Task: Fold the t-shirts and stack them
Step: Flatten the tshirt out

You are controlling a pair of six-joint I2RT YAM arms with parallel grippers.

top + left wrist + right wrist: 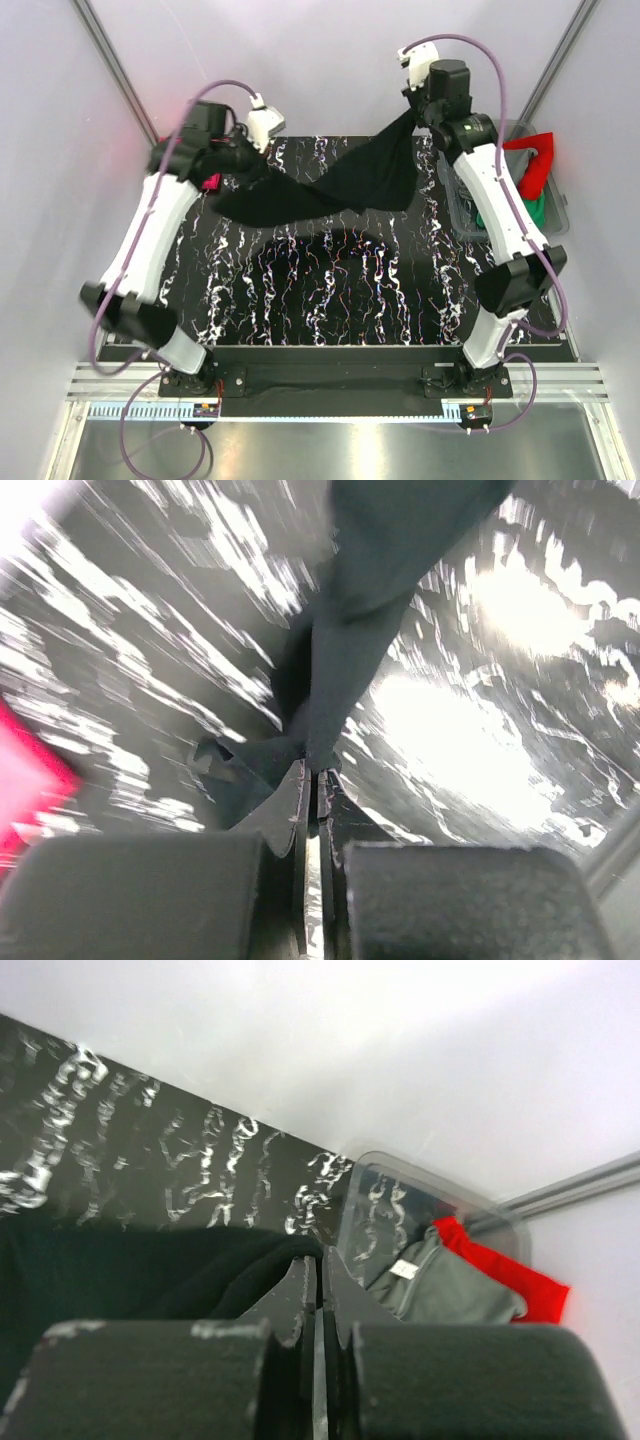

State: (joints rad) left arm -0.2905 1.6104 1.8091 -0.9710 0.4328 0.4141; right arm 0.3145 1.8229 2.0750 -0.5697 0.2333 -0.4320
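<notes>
The black t-shirt (pixel 350 180) hangs stretched between both grippers above the far part of the black marbled table (pixel 340 290). My left gripper (pixel 232 165) is shut on its left end; in the left wrist view the black cloth (pixel 350 630) runs up from the closed gripper (pixel 318 775). My right gripper (pixel 418 112) is shut on its right end, raised higher; the right wrist view shows the cloth (pixel 150 1270) at the closed gripper (pixel 320 1260). A pink-red t-shirt (pixel 210 181) peeks out behind the left arm and shows in the left wrist view (pixel 25 780).
A clear plastic bin (pixel 560 215) at the table's right edge holds red (pixel 530 160) and green (pixel 535 212) t-shirts; the right wrist view shows the bin (pixel 400 1175) with grey (pixel 450 1290) and red (pixel 500 1265) cloth. Grey walls enclose the table.
</notes>
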